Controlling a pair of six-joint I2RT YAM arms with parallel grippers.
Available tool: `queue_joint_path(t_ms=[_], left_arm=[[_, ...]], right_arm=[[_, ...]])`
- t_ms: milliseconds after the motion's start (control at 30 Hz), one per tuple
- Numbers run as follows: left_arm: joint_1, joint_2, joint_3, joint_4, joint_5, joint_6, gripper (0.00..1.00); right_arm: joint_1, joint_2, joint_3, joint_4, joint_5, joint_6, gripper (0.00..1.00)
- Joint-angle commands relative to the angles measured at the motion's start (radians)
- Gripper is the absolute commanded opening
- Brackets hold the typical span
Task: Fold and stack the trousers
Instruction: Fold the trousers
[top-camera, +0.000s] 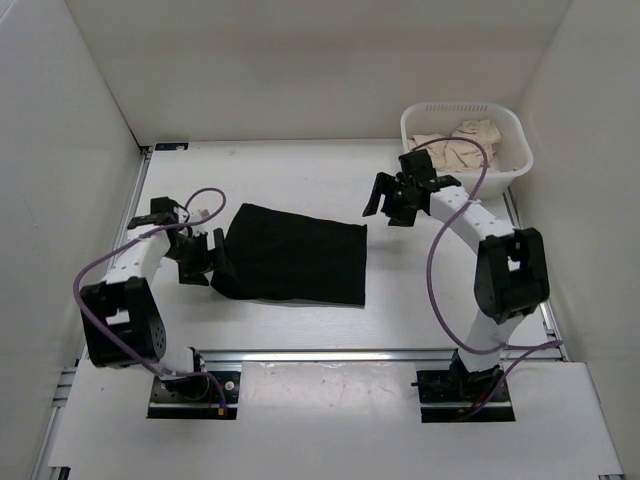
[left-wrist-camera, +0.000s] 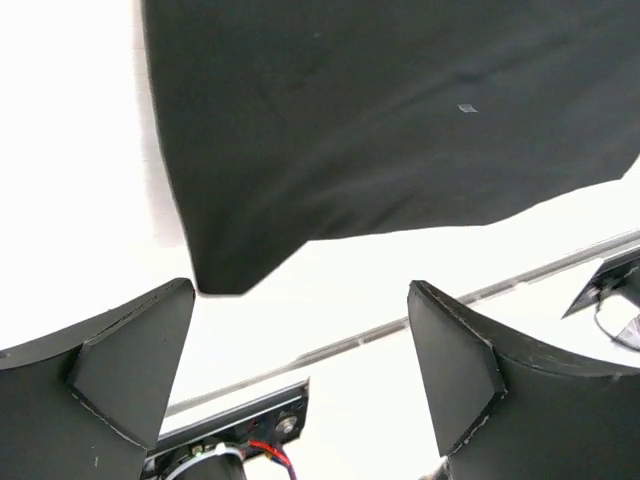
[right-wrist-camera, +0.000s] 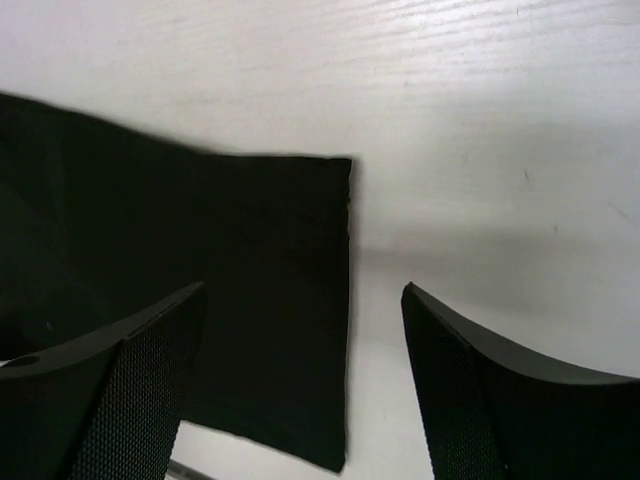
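Arms sit on either side of the table (top-camera: 300, 170). Your left arm is bent sharply at the elbow, and the left gripper (top-camera: 200, 257) is low, just beside the left edge of the folded trousers (top-camera: 295, 258), fingers (left-wrist-camera: 130, 360) spread wide and empty. Your right arm arches high. The right gripper (top-camera: 395, 195) hangs beyond the trousers' far right corner, also wide open, near the basket (top-camera: 410, 125) of pale cloth (top-camera: 455, 145).

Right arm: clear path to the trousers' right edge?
Probably yes. The right gripper hovers open just beyond the far right corner of the folded trousers; only bare table lies between, nothing on the cloth.
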Motion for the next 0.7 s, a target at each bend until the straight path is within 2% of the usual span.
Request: queue_joint_path(t_ms=[0,33,100,133,167,233,267,367,500,667], left_arm=[[0.069,-0.122,0.032,0.006,0.048,0.011,1.0],[0.093,-0.142,0.058,0.017,0.048,0.011,1.0],[0.173,-0.2,0.095,0.052,0.033,0.011,1.0],[0.195,-0.217,0.136,0.104,-0.052,0.011,1.0],[0.216,-0.231,0.16,0.13,-0.114,0.011,1.0],[0.259,-0.24,0.204,0.162,-0.265,0.011,1.0],[0.273,-0.24,0.247,0.172,-0.42,0.011,1.0],[0.339,-0.24,0.278,0.172,-0.583,0.011,1.0],[0.388,-0.283,0.255,0.172,-0.639,0.011,1.0],[0.388,-0.354,0.241,0.172,-0.663,0.011,1.0]], right_arm=[[0.01,-0.139,-0.028,-0.115,0.028,-0.106,0.82],[0.01,-0.189,-0.054,-0.159,0.04,-0.115,0.91],[0.01,-0.243,-0.075,-0.211,0.069,-0.161,0.93],[0.01,-0.298,-0.089,-0.239,0.086,-0.177,0.94],[0.01,-0.324,-0.089,-0.292,0.133,-0.187,0.99],[-0.001,-0.393,-0.089,-0.354,0.184,-0.209,0.99],[-0.01,-0.413,-0.089,-0.419,0.209,-0.22,0.99],[-0.052,-0.508,-0.1,-0.472,0.299,-0.238,0.99],[-0.076,-0.633,-0.134,-0.492,0.376,-0.249,0.99],[-0.086,-0.688,-0.154,-0.492,0.41,-0.249,0.99]])
